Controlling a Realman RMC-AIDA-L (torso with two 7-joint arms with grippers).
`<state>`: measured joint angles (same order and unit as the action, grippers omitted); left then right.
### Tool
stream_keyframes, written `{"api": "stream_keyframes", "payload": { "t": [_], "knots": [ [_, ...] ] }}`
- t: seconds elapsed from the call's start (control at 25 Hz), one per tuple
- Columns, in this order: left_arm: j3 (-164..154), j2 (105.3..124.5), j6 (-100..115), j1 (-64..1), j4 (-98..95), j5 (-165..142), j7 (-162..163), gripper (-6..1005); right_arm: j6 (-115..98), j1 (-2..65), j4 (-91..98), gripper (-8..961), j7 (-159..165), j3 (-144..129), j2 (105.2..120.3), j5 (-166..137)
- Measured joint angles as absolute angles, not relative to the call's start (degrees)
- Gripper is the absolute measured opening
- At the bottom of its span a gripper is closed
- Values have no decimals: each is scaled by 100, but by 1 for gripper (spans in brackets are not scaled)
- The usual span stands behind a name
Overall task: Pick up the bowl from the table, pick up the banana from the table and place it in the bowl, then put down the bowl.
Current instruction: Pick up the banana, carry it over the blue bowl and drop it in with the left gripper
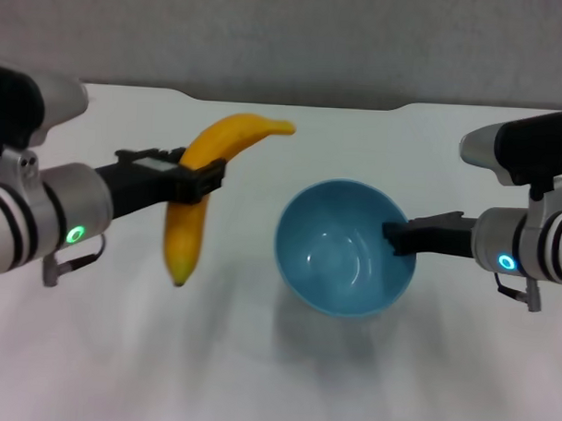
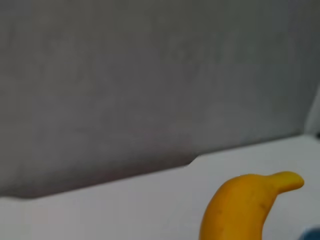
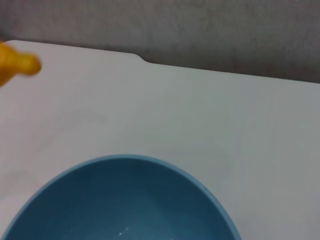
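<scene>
One banana point(image 1: 194, 194), one bowl point(image 1: 344, 248), two grippers — that is the whole count above the white table point(image 1: 257, 376).

The left gripper point(image 1: 197, 182) comes in from the left and is pinched on the banana's middle, holding it in the air; a faint shadow lies on the table beneath it. The banana hangs with its dark tip down and its short stem pointing up and toward the right. It is yellow-orange, smooth and curved, and longer than the bowl is wide.

The right gripper point(image 1: 400, 239) reaches in from the right and is clamped on the bowl's right rim, one finger lying inside the wall. The bowl is round, light blue and glossy inside, tipped a little toward the camera, with a shadow spread on the table under it. Banana and bowl are near each other but apart, the banana to the left.

Only the head view shows the grippers and both things whole. The left wrist view gives the banana's upper end point(image 2: 247, 205) against the table's far edge and its notch point(image 2: 192, 160). The right wrist view looks across the bowl's rim point(image 3: 125, 200) — with the banana's stem point(image 3: 17, 64) blurred at one edge.
</scene>
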<state>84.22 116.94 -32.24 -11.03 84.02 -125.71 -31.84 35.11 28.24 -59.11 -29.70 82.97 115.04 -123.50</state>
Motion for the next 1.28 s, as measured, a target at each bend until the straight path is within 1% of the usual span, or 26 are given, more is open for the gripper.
{"api": "stream_keyframes", "payload": {
  "t": [0.36,0.76,1.28],
  "knots": [
    [7774,11705,-2699,-1560,8372,-11586,-3492,536,3351,3275,-5690,77,-2975,7633,11513,-11651],
    [7081,11708,-1765,-1620,7987,-11349,-3582,538,3339,3332,-5666,82,-2987,7533,11514,-11430],
    [6992,11704,-1571,-1603,7608,-11311,-3810,540,3339,3320,-5671,88,-2989,7635,11495,-11419]
  ]
}}
